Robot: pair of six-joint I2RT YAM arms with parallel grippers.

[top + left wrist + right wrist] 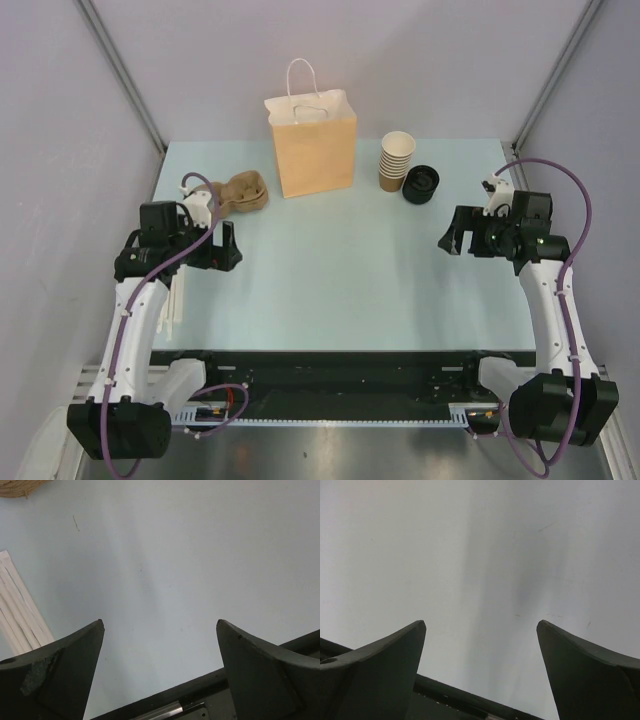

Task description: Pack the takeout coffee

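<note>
No brown cup with a black lid shows in any view; the takeout coffee is hidden or out of view. A tan paper bag (pixel 312 143) with white handles stands upright at the back middle of the table. My left gripper (pixel 230 247) is open and empty over the left side of the table, well in front of the bag; in its wrist view (pixel 160 625) only bare table lies between the fingers. My right gripper (pixel 450 236) is open and empty over the right side; its wrist view (pixel 481 625) also shows only bare table.
A stack of lidless tan cups (pixel 396 161) and loose black lids (pixel 421 183) stand right of the bag. A brown cardboard piece (pixel 240 191) lies left of it, its edge showing in the left wrist view (pixel 20 487). White wrapped straws (pixel 177 300) (pixel 20 612) lie by the left arm.
</note>
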